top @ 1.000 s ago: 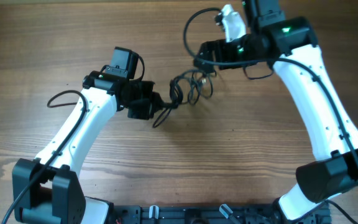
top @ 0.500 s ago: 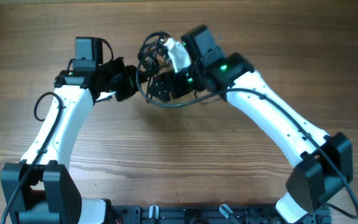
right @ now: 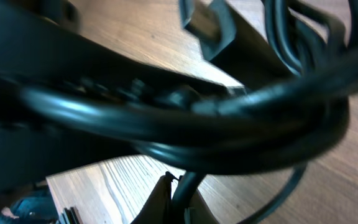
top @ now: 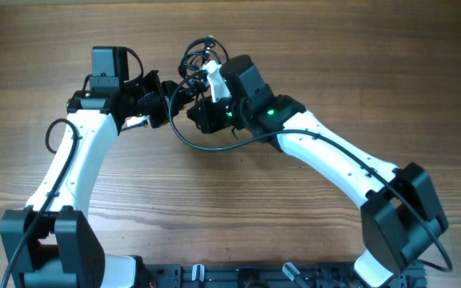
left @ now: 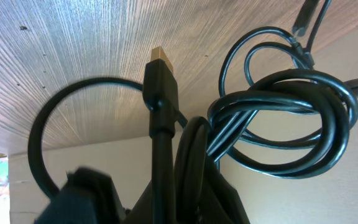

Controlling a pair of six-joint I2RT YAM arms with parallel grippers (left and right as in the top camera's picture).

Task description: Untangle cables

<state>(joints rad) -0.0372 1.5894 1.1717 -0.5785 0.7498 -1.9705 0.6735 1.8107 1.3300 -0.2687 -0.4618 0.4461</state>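
The cables [top: 199,58] are a knotted clump of thin black cords held up between the two grippers. My left gripper [top: 166,98] is shut on strands of the cables [left: 284,118]. A plug with a gold tip [left: 159,57] sticks out past its jaws. My right gripper [top: 192,112] faces the left one from the right, almost touching it. It is shut on a single cable strand [right: 188,183] pinched between its fingertips [right: 160,202]. A thick bundle of the cables [right: 229,124] fills most of the right wrist view.
The wooden table [top: 310,56] lies under both arms. A dark rail [top: 238,276] runs along the front edge, between the two arm bases. The right arm [top: 334,160] reaches diagonally across the table's middle.
The right arm swung from the back right over to the left gripper and closed on a cable strand. The left gripper carried the clump back and to the left.
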